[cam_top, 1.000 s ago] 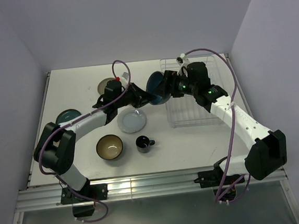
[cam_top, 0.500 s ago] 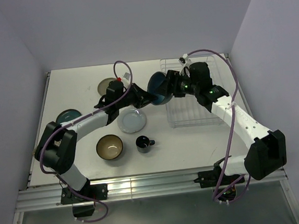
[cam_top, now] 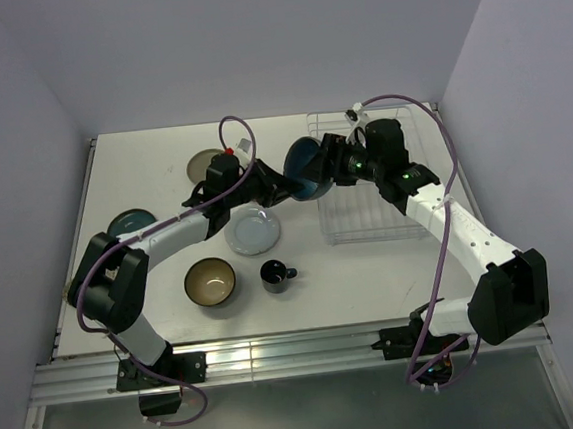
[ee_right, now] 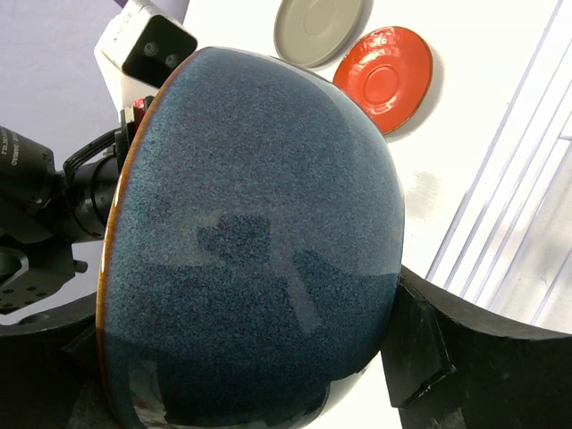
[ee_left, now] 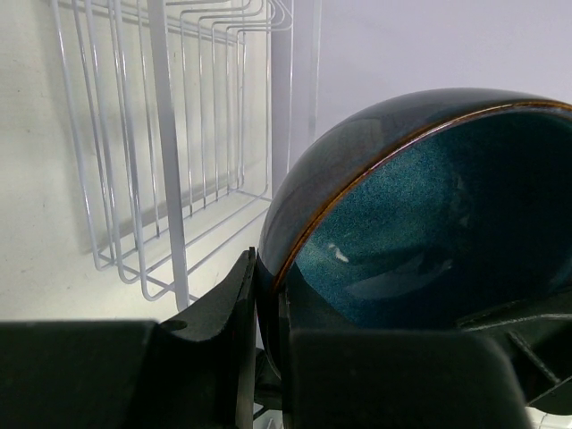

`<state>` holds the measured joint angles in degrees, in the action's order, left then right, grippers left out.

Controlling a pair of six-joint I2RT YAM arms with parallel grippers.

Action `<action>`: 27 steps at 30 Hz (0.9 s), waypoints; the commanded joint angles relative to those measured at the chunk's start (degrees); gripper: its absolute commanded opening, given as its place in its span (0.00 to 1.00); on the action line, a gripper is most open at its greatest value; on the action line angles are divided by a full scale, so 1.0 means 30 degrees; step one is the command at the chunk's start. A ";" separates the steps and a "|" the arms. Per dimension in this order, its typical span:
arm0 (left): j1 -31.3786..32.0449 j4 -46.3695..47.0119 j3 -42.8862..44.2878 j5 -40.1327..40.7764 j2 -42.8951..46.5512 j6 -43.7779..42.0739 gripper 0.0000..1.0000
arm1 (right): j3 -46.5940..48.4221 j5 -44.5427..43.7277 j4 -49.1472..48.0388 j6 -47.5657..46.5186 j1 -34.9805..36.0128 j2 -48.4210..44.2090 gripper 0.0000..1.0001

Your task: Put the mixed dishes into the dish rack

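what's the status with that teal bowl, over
Left gripper shut on rim of teal-blue glazed bowl, held aloft on edge. Right gripper: jaws wide astride it, one finger inside its mouth, the other outside, grip unclear. White wire dish rack alongside, right arm across it.

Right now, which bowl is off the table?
The teal-blue bowl: the left gripper holds it by the rim, tipped on edge; the olive-brown bowl rests on the table.

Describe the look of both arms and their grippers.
Both the left arm and right arm have white links with black joints and black bases. A purple cable loops along each. The left gripper and right gripper are black; green lights glow near the right wrist.
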<state>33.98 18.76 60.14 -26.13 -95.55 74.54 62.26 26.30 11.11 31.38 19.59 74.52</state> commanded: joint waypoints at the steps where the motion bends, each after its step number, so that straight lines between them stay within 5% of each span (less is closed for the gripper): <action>1: 0.1301 0.2623 0.1633 -0.2657 0.0150 -0.0004 0.00 | 0.0194 0.1661 -0.3001 0.0147 0.0090 -0.0260 0.51; 4: 0.1389 0.2564 0.1692 -0.2599 0.0092 -0.0033 0.00 | 0.0165 0.1632 -0.3002 0.0030 0.0061 -0.0290 0.52; 8: 0.1506 0.2476 0.1750 -0.2511 0.0004 -0.0062 0.00 | 0.0048 0.1721 -0.3060 0.0088 -0.0086 -0.0348 0.66; 27: 0.1887 0.2447 0.1926 -0.2452 -0.0231 -0.0121 0.00 | -0.0186 0.1603 -0.3177 0.0264 -0.0174 -0.0290 0.83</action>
<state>35.42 18.50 61.63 -24.53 -97.36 74.41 61.34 26.28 10.61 30.65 18.33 74.52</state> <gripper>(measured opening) 0.147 0.833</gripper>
